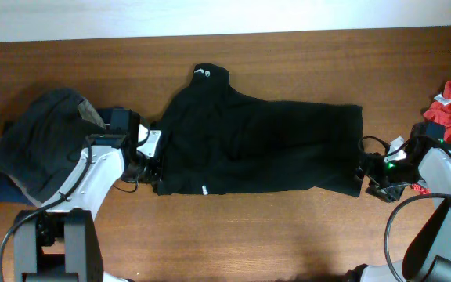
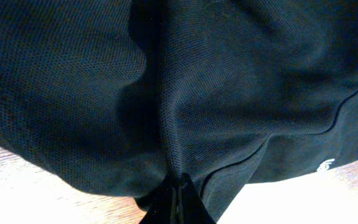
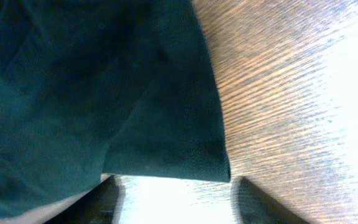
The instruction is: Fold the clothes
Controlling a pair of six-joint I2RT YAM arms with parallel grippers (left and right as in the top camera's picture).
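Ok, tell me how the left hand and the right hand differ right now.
The left hand is shut, pinching a fold of the black garment; the right hand is open, the garment's hem lying ahead of its spread fingers. The left hand is at one end of the garment, the right hand at the opposite end. Both are down near the table.

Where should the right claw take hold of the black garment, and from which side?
I would grip the black garment at its near right hem corner, coming low from the right. That corner lies flat, facing the open right claw; the left claw pinches the opposite end.
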